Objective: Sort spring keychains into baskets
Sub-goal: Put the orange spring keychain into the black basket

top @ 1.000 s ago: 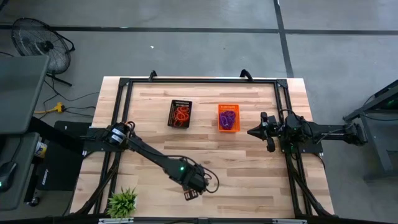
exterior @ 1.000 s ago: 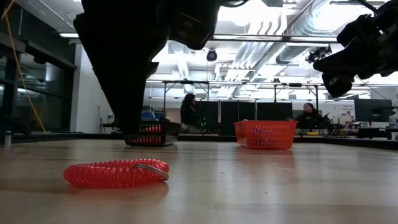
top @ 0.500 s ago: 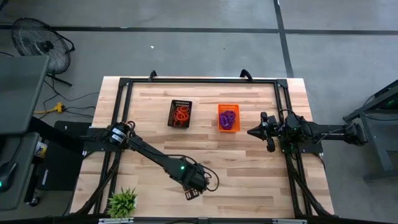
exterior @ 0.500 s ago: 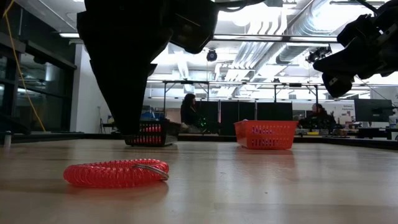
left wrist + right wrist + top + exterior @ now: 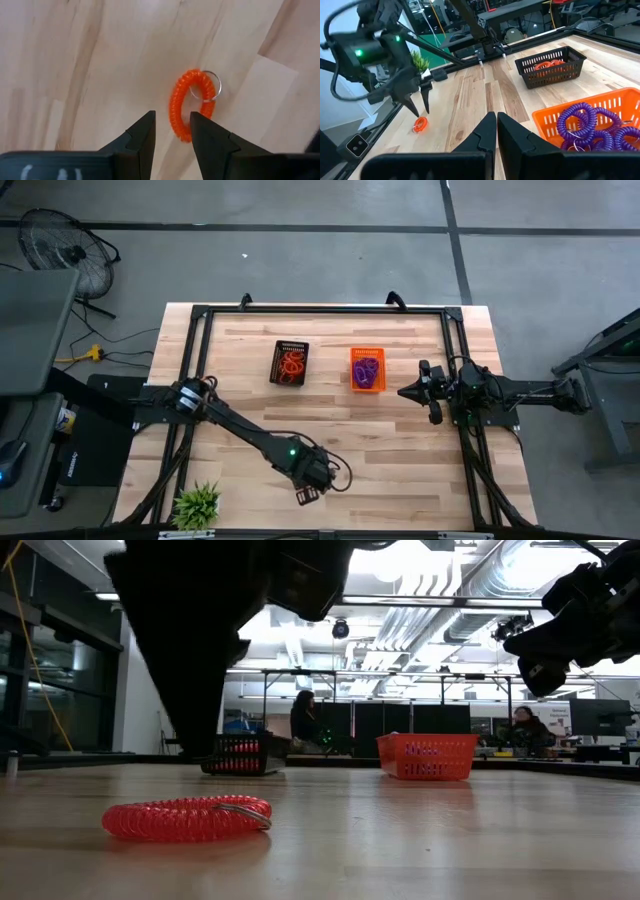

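One orange-red spring keychain [image 5: 176, 107] lies flat on the wood table near its front edge, its metal ring [image 5: 212, 87] beside the coil. My left gripper [image 5: 172, 116] hangs just above it, pointing down, open, touching nothing; the right wrist view shows the left gripper [image 5: 417, 102] clear of the keychain [image 5: 420, 124]. The black basket [image 5: 276, 365] holds orange-red keychains. The orange basket [image 5: 353, 370] holds purple ones. My right gripper [image 5: 405, 392] waits shut and level, at the table's right, beside the orange basket.
A small potted plant [image 5: 197, 505] stands at the table's near left corner. A black frame [image 5: 320, 309] runs around the tabletop. Bare wood lies between the keychain and the baskets. People sit in the room beyond the table [image 5: 303, 720].
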